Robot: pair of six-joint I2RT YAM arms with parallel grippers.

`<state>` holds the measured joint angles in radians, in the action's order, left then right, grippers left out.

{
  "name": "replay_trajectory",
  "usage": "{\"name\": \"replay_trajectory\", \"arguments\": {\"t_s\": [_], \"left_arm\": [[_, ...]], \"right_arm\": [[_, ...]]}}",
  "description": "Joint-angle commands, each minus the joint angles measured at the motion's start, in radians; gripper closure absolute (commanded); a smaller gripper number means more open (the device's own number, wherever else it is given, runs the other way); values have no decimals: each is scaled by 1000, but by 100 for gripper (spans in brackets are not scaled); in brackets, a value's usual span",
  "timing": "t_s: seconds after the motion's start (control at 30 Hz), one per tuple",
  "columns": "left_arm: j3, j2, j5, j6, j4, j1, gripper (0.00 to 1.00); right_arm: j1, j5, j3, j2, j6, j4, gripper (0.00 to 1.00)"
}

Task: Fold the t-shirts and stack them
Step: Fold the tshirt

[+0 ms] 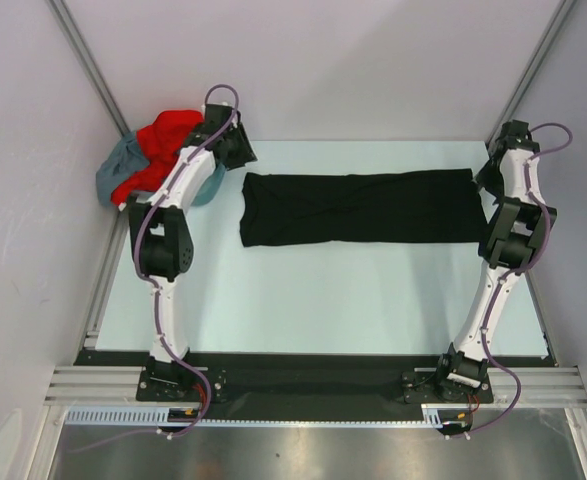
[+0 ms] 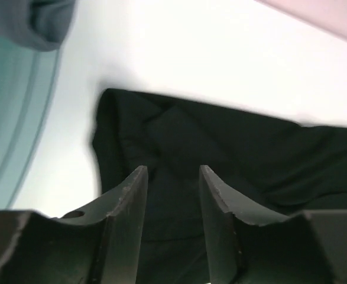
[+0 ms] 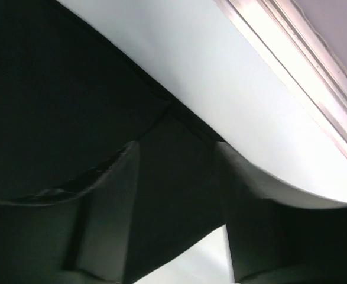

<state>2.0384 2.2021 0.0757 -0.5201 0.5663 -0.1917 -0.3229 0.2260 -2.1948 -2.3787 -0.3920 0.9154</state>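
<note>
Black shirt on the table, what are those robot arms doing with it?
The two arms are folding shirts. The black shirt lies on the table, folded into a long strip. The left gripper is over its left end and the right gripper over its right end, both with jaws apart and holding nothing. A red shirt and a grey-blue shirt sit crumpled in the far left corner, not yet folded.

Readable text: we find none in any view.
Black t-shirt [image 1: 358, 207]: we see no legible print on it.
</note>
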Motion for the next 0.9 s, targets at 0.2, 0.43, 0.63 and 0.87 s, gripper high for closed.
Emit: {"name": "replay_trajectory", "arguments": {"t_s": [0.2, 0.43, 0.63, 0.87], "left_arm": [[-335, -312, 4, 118, 75, -5, 47], [-736, -564, 119, 131, -42, -3, 37], [-796, -513, 167, 141, -61, -5, 42], [-866, -475, 174, 204, -192, -5, 53]], "right_arm": [[-16, -117, 227, 260, -8, 10, 25], [-37, -315, 613, 460, 13, -168, 21], [-103, -419, 803, 536, 8, -263, 26], [-131, -453, 842, 524, 41, -282, 36]]}}
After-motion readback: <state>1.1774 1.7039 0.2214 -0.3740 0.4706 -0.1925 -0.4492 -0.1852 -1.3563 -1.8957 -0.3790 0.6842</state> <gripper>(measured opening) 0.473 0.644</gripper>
